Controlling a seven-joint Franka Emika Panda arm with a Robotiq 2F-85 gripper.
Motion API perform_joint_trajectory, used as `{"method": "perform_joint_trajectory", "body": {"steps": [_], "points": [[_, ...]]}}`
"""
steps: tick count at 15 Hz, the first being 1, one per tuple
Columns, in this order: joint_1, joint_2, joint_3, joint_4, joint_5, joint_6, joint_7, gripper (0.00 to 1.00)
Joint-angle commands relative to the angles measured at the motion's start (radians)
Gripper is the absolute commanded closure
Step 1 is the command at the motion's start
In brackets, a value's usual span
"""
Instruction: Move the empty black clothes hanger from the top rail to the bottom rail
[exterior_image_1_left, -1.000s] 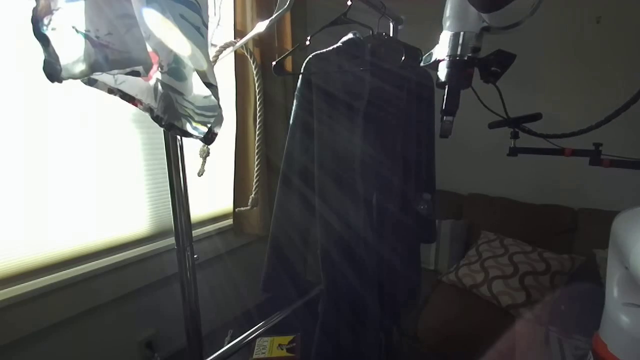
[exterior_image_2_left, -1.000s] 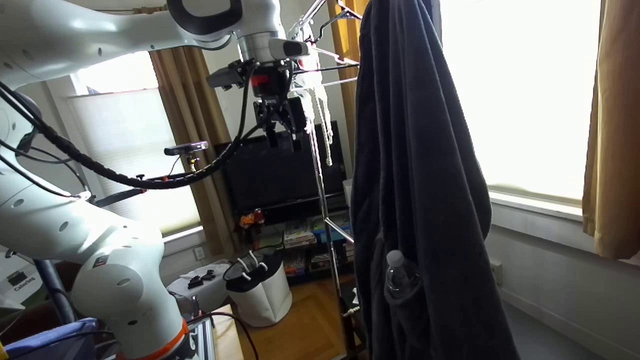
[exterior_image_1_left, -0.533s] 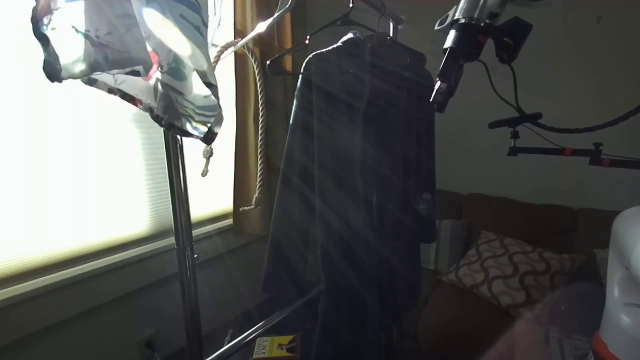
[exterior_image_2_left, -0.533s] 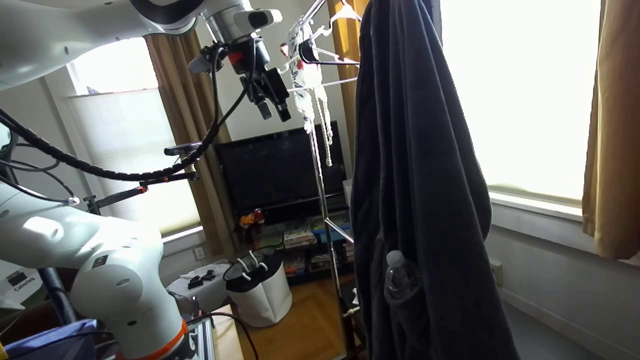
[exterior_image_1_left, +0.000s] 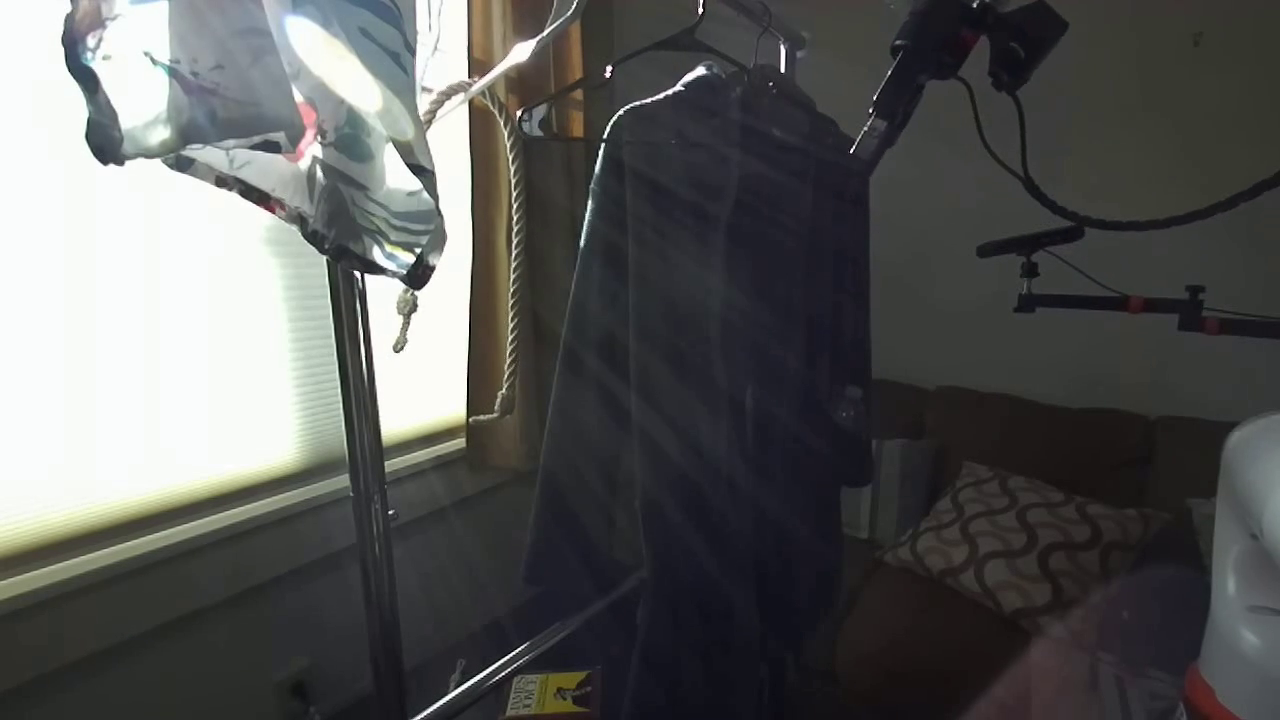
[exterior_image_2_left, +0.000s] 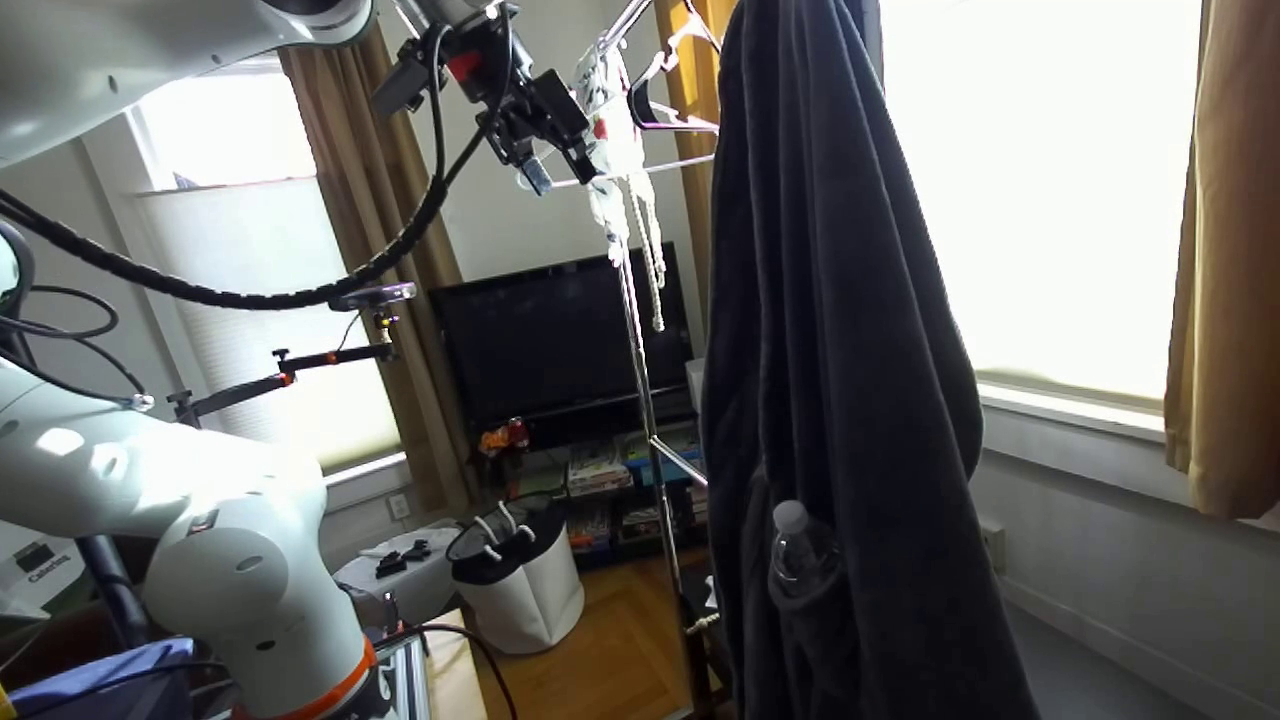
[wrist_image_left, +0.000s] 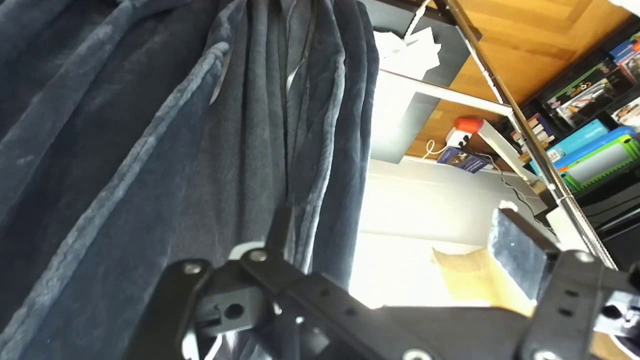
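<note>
Can see, near the pale metal top rail (exterior_image_2_left: 625, 22), the empty black plastic clothes hanger (exterior_image_1_left: 684, 42) (cut off at the hook, cannot tell if touching), well above the thin metal bottom rail (exterior_image_1_left: 530, 650). Also see the black two-fingered end effector (exterior_image_2_left: 564, 175), released, spread wide near the dark plush garment (exterior_image_2_left: 840, 300).

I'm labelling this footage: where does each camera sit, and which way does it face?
An exterior view: across the dark garment from the sofa, facing it; gripper at top right, arm at right edge.
An exterior view: close to the dark garment, facing the television; gripper and much of the arm at left.
Wrist view: behind the gripper's parted fingers, facing the dark garment; floor at top right.
Both exterior views share the dark garment, the bottle in it and the black hanger; they seem to face opposite ways.
</note>
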Motion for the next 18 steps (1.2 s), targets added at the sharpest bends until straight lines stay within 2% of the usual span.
{"method": "perform_joint_trajectory", "body": {"steps": [1, 8, 10, 15, 17, 18], "points": [[0.036, 0.013, -0.022, 0.092, -0.045, -0.020, -0.050, 0.00], [0.073, 0.048, -0.038, 0.187, -0.070, 0.029, -0.122, 0.00], [0.062, 0.034, -0.028, 0.170, -0.070, 0.017, -0.088, 0.00], [0.079, 0.066, -0.042, 0.136, -0.051, 0.165, -0.105, 0.00], [0.088, 0.087, -0.049, 0.134, -0.025, 0.207, -0.091, 0.26], [0.092, 0.095, -0.049, 0.129, -0.021, 0.227, -0.094, 0.34]]}}
